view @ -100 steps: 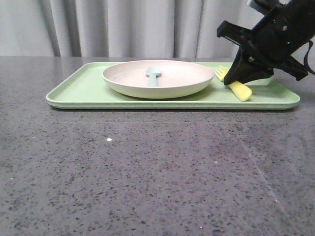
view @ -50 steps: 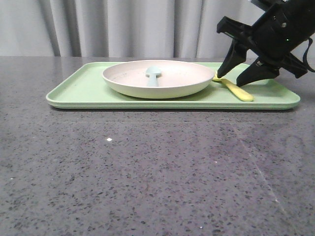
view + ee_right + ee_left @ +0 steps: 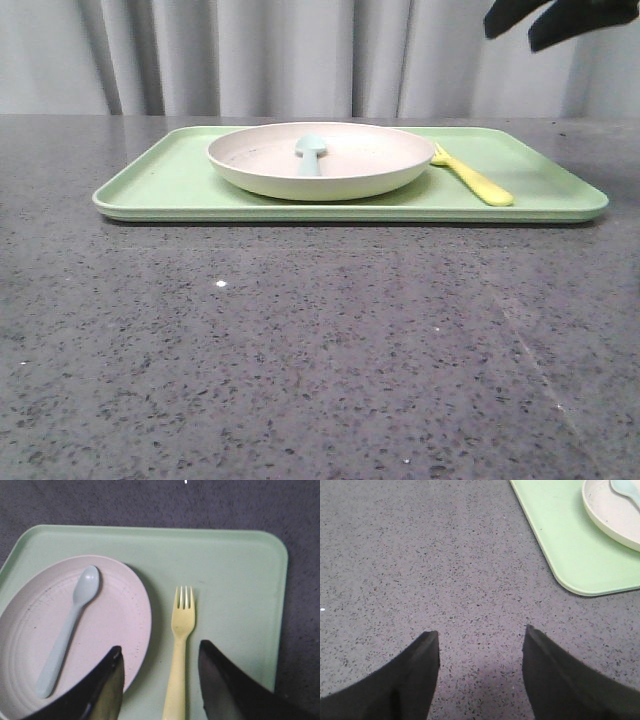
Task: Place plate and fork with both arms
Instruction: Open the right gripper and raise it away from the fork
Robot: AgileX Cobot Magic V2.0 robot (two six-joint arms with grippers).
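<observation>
We see the fork [image 3: 472, 179] lying flat on the green tray [image 3: 180, 180], just beside the plate [image 3: 320, 160]. Our right gripper [image 3: 160, 652] hangs above it with fingers apart and empty. Our left gripper [image 3: 481, 632] is also open, over the bare counter [image 3: 420, 555].

Fork [image 3: 181, 645] lies flat on green tray [image 3: 235, 580], just beside plate [image 3: 120, 615]. Blue spoon [image 3: 70, 627] rests in plate. Right gripper [image 3: 159, 652] fingers spread, holding nothing.

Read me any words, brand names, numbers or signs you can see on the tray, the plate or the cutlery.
None: no text, logo or number shows on the green tray, the plate, the fork or the blue spoon.
The counter's dark specks are just speckling, not print.
</observation>
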